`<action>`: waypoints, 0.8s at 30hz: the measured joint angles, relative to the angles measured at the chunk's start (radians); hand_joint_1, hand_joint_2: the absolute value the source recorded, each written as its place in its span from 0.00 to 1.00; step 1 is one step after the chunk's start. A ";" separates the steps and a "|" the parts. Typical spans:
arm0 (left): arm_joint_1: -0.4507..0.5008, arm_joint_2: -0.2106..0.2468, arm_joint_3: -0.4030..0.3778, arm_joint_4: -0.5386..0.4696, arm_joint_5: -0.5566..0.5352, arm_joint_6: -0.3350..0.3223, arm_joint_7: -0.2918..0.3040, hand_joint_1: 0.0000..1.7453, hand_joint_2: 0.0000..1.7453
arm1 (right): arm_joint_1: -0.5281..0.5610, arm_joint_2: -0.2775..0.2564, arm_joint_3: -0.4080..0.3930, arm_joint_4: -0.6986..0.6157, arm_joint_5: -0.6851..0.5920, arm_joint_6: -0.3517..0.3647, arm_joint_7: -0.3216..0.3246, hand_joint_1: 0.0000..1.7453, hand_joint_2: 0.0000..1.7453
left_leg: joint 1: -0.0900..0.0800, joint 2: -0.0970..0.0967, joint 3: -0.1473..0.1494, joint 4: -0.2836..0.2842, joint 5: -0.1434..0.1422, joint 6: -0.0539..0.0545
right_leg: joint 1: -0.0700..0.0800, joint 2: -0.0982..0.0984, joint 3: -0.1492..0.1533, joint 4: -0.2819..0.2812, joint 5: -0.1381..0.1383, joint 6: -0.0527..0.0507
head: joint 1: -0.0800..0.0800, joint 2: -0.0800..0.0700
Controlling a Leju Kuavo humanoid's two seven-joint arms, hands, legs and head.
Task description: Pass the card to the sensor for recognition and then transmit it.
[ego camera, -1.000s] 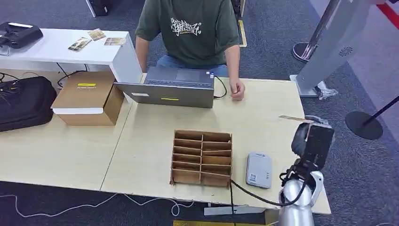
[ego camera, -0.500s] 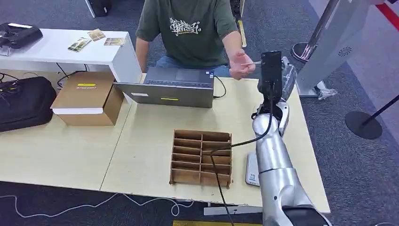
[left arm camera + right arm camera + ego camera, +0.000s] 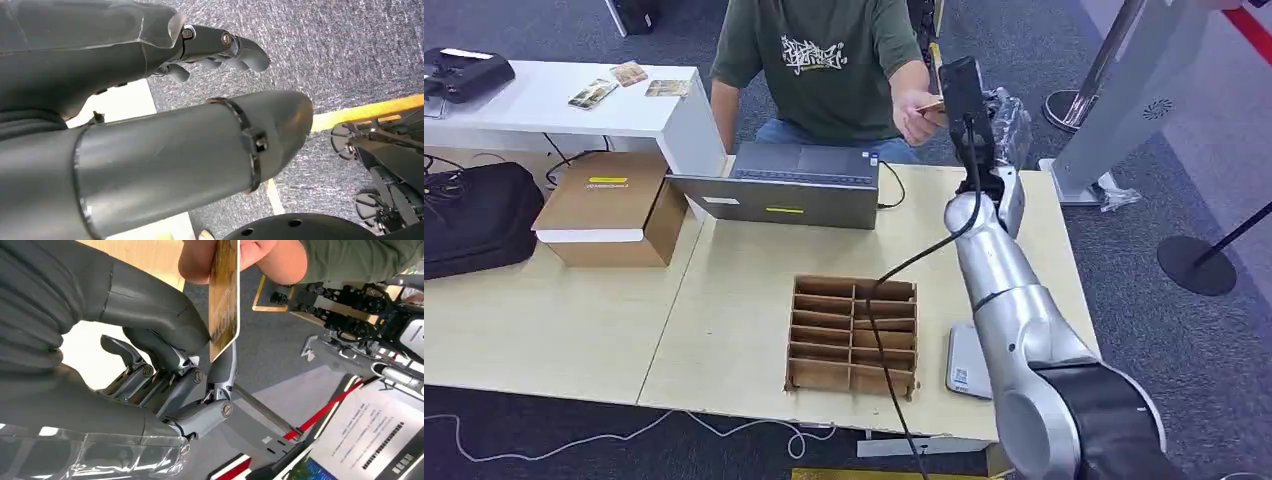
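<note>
Raised farther, right hand (image 3: 165,347) pinches card (image 3: 223,300) with person's hand (image 3: 240,260).

Silver right arm (image 3: 1009,300), black cable along it; grey ribbed right hand (image 3: 150,365), dark fingers (image 3: 200,415)

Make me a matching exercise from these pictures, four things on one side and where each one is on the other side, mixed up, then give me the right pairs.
Things:
1. card
2. card reader
3. laptop
4. left hand

Places:
A. flat on the table beside the cardboard organizer
B. hanging over grey carpet
C. between the right hand and the person's hand
D. open on the table in front of the person

Pairs: 1-C, 2-A, 3-D, 4-B
</note>
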 joint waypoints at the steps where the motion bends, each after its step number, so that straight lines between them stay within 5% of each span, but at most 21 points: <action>1: -0.001 0.000 0.000 0.000 -0.002 -0.001 0.000 0.00 0.00 | -0.005 -0.002 -0.002 0.008 0.000 0.001 0.000 1.00 1.00 | 0.000 0.000 0.000 0.000 0.000 0.000 | 0.000 0.000 0.000 0.000 0.000 0.000 | 0.000 0.000; 17: -0.016 0.008 0.000 -0.014 -0.016 -0.004 0.016 0.00 0.00 | -0.033 -0.018 -0.043 0.067 0.034 0.008 -0.017 1.00 1.00 | 0.000 0.000 0.000 0.000 0.000 0.000 | 0.000 0.000 0.000 0.000 0.000 0.000 | 0.000 0.000; 18: -0.016 0.008 0.000 -0.015 -0.017 -0.004 0.016 0.00 0.00 | -0.033 -0.019 -0.045 0.068 0.034 0.010 -0.018 0.08 1.00 | 0.000 0.000 0.000 0.000 0.000 0.000 | 0.000 0.000 0.000 0.000 0.000 0.000 | 0.000 0.000; 19: -0.016 0.008 0.000 -0.016 -0.018 -0.004 0.016 0.00 0.00 | -0.033 -0.019 -0.047 0.070 0.034 0.014 -0.019 0.00 1.00 | 0.000 0.000 0.000 0.000 0.000 0.000 | 0.000 0.000 0.000 0.000 0.000 0.000 | 0.000 0.000; 24: -0.017 0.008 0.000 -0.016 -0.019 -0.005 0.016 0.00 0.00 | -0.033 -0.020 -0.058 0.072 0.034 0.019 -0.036 0.00 1.00 | 0.000 0.000 0.000 0.000 0.000 0.000 | 0.000 0.000 0.000 0.000 0.000 0.000 | 0.000 0.000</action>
